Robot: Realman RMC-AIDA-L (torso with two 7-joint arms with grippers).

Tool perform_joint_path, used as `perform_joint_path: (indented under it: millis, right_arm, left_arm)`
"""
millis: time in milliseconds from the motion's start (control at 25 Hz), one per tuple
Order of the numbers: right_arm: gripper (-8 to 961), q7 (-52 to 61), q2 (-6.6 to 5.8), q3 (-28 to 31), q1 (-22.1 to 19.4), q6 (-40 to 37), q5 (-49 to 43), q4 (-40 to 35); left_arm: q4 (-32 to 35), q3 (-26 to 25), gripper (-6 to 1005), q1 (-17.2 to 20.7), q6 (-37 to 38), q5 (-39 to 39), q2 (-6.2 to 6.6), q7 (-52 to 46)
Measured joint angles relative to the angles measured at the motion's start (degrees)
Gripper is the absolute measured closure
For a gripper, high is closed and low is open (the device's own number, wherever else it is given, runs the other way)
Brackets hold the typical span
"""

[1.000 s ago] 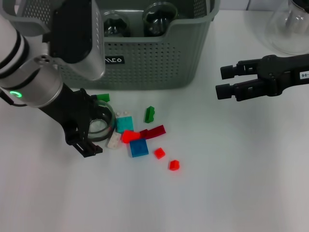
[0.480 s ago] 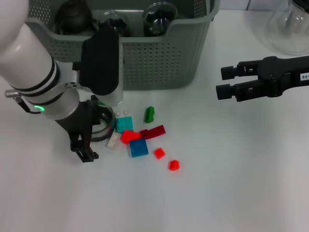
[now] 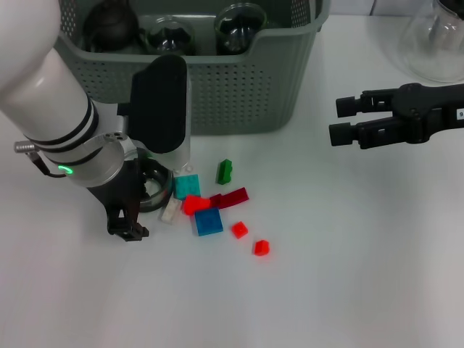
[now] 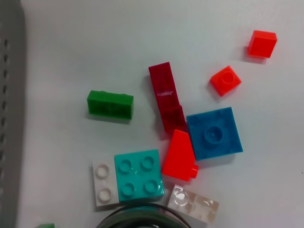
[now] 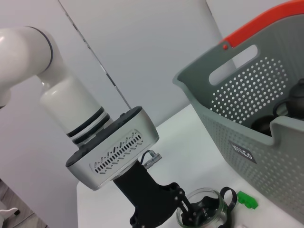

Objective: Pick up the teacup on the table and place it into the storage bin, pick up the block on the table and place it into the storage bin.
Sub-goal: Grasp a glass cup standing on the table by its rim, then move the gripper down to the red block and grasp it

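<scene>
near the left of the worktop (image 3: pixel 348 290), the left claw (image 3: pixel 141 196) straddles the teacup (image 3: pixel 154 190), apparently to grip it; it's mostly open. right claw (image 3: pixel 346 120) hangs open, empty. storage bin (image 3: pixel 232 87) waits beyond.

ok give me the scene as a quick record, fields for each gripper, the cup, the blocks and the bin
left gripper: down at the teacup, one finger inside it
right gripper: hanging off to the right, away from the work, jaws open
teacup: clear glass, upright on the table, not lifted
blocks: loose cluster beside the cup
storage bin: behind the blocks, glassware already inside
</scene>
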Motion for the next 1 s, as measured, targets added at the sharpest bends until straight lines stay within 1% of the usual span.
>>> perform_joint_path:
  millis: [80,360,480,720,840,920,1000]
  right_arm:
    - [58,0.0,-0.07,0.2,0.0,0.0,0.0,0.0]
    - [59,0.0,-0.24,0.8,-0.1,-0.1,0.0,-0.1]
    - [59,0.0,-0.26,0.8,-0.1,-0.2,0.0,-0.3]
    - [61,0.0,-0.34,1.3,0.0,-0.2,0.0,-0.5]
    - [61,0.0,-0.42,1.4,0.0,-0.2,0.0,-0.6]
    - [62,0.0,-0.44,1.5,0.0,-0.2,0.0,-0.6]
    - [62,0.0,-0.49,1.6,-0.1,-0.2,0.0,-0.6]
  left_arm:
    - [0.1,0.3,291,0.0,-0.2,0.2,0.01,-0.5]
    - [-0.5,3.0,608,0.2,-2.5,2.3,-0.07,-3.4]
    - [0.7,2.8,738,0.3,-2.3,1.9,-0.08,-3.4]
    - [1.9,2.2,957,0.5,-1.9,1.7,-0.08,-3.7]
    - [2.8,2.0,958,0.7,-1.7,1.6,-0.08,-4.3]
    - [4.8,1.0,959,1.2,-0.7,1.0,-0.11,-4.7]
    - [8.4,-2.7,959,2.3,2.2,-2.9,-0.14,-4.7]
